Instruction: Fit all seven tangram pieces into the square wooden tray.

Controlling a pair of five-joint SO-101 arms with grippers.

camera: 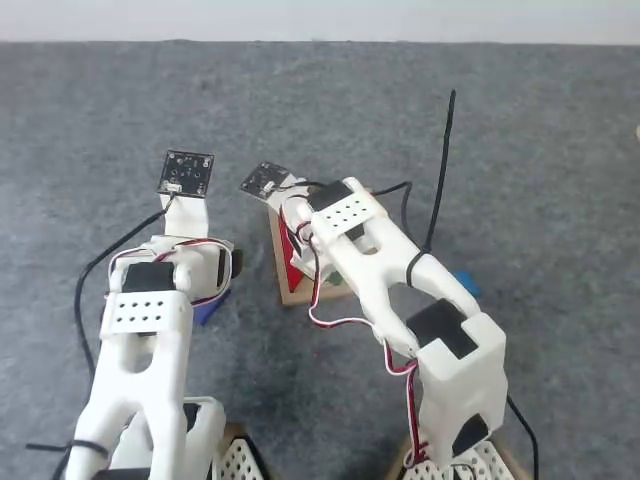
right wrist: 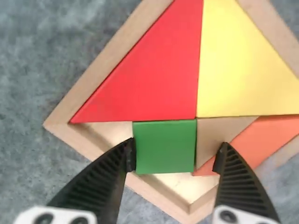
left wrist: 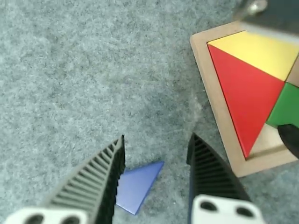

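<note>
Tray (right wrist: 103, 70): sits on the grey counter (left wrist: 70, 60), close under the right arm, with bare wood showing between some pieces.
Right tool (right wrist: 176, 143): jaws apart, low over the tray, one finger on each side of the green square (right wrist: 163, 145); one finger is at the square's edge, the other stands clear of it.
Green square: lies inside the tray, one edge against the red triangle (right wrist: 149, 79); the yellow triangle (right wrist: 238, 70) and an orange piece (right wrist: 266, 135) lie in there too.
Left tool (left wrist: 157, 137): jaws apart, empty, hanging over the counter just beside the tray.
Blue triangle (left wrist: 135, 186): flat on the counter under the left tool, outside the tray.
Step in hand: probably seating or squaring the green square; whether it lies fully flat I cannot tell.
Progress: five of seven pieces in, by my count.
Next move calls for: the left tool dropping over the blue triangle and closing on its edges, and the right arm clearing the tray so a gap is reachable.
</note>
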